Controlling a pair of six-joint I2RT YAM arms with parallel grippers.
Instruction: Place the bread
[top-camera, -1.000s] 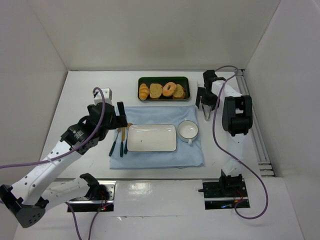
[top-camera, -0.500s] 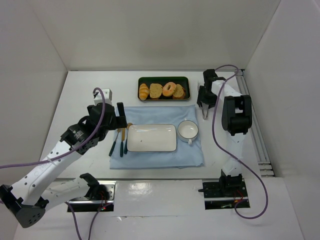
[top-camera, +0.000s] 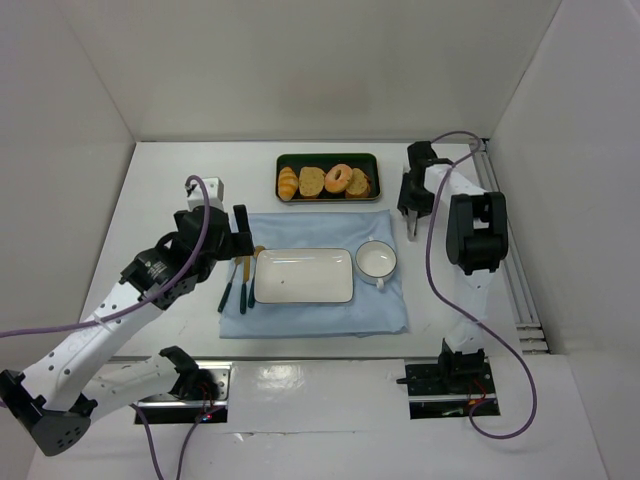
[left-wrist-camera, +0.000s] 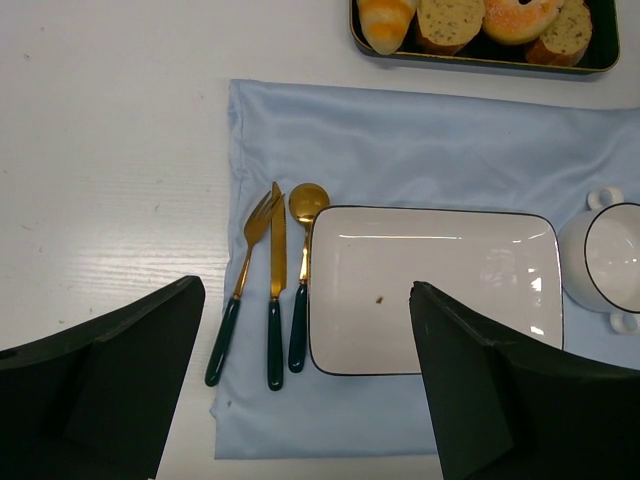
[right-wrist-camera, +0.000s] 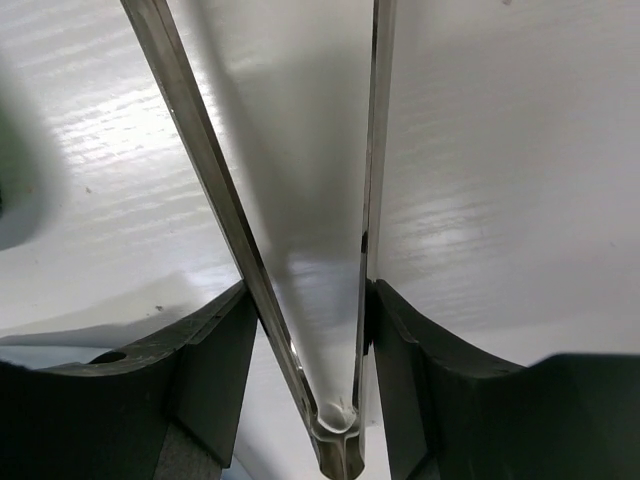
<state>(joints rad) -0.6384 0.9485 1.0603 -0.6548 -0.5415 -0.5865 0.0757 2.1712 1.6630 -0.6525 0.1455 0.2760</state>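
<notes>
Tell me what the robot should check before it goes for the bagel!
1. Tongs held: ok. The right gripper has its fingers pressed on both arms of the tongs.
2. Tong arms spread: ok, they stand apart in the right wrist view.
3. Bagel free to take: ok. It lies in the green tray among the other breads, nothing on top.
4. Tongs over the bagel: not ok. They are still down on the table, right of the tray.
5. Plate ready: ok, bare but for one small crumb.
6. Left gripper out of the way: ok, open and left of the plate.
</notes>
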